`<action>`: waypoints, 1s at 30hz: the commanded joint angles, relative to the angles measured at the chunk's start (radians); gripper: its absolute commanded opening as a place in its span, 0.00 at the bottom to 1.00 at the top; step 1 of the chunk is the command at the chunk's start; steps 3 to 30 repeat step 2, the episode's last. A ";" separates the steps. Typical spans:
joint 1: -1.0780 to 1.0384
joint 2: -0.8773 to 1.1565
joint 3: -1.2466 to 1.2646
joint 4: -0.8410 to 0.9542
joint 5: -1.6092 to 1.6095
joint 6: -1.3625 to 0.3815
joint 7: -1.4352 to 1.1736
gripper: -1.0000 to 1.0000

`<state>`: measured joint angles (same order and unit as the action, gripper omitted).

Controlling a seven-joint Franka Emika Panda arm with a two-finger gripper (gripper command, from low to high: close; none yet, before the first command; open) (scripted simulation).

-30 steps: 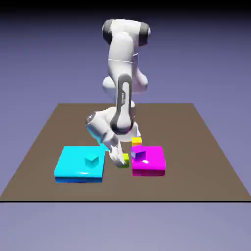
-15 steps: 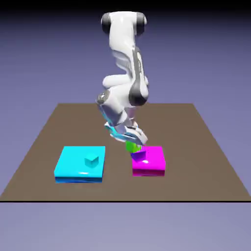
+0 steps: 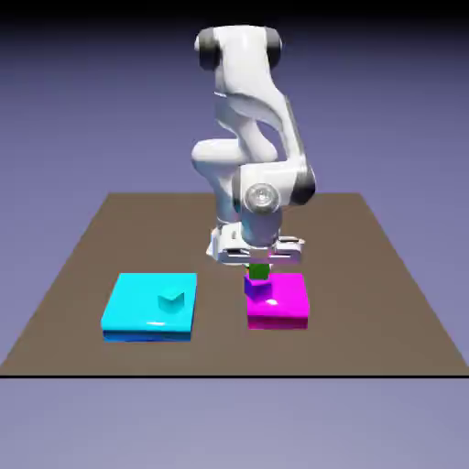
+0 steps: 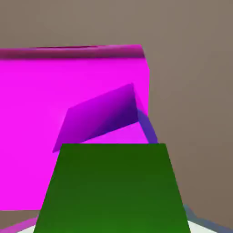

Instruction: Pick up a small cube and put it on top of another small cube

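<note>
The arm (image 3: 247, 82) has swung further toward the exterior view's right since the earlier frame, and its tilted hand (image 3: 259, 267) has levelled out, pointing down now! The green cube (image 3: 259, 271) has travelled with it, and here it is, right under the hand, above the purple cube (image 3: 258, 288). Are the two touching? The pictures can't settle that. The jaws: the green cube fills the space between them, but whether they are clamped on it or standing apart, there's no telling.

Over in the hand view, the green cube looms large at the bottom, covering part of what lies beyond. The purple cube sits at the magenta slab (image 3: 289, 298), by its left side in the exterior view. Across the counter (image 3: 366, 330), the cyan cube (image 3: 171, 299) sits on the wide cyan slab (image 3: 133, 307).
</note>
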<state>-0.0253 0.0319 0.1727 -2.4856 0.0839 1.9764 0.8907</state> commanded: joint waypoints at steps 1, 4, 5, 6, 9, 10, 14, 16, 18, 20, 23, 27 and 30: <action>-0.006 -0.013 -0.001 0.030 -0.001 -0.043 0.000 1.00; -0.007 -0.027 -0.002 0.060 -0.001 -0.087 0.000 1.00; -0.007 -0.027 -0.002 0.060 -0.001 -0.087 0.000 1.00; -0.007 -0.027 -0.002 0.060 -0.001 -0.087 0.000 1.00; -0.007 -0.027 -0.002 0.060 -0.001 -0.087 0.000 1.00; -0.007 -0.027 -0.002 0.060 -0.001 -0.087 0.000 1.00; -0.007 -0.027 -0.002 0.060 -0.001 -0.087 0.000 1.00; -0.007 -0.027 -0.002 0.060 -0.001 -0.087 0.000 1.00; -0.007 -0.027 -0.002 0.060 -0.001 -0.087 0.000 1.00; -0.007 -0.027 -0.002 0.060 -0.001 -0.087 0.000 1.00; -0.007 -0.027 -0.002 0.060 -0.001 -0.087 0.000 1.00; -0.007 -0.027 -0.002 0.060 -0.001 -0.087 0.000 1.00; -0.007 -0.027 -0.002 0.060 -0.001 -0.087 0.000 1.00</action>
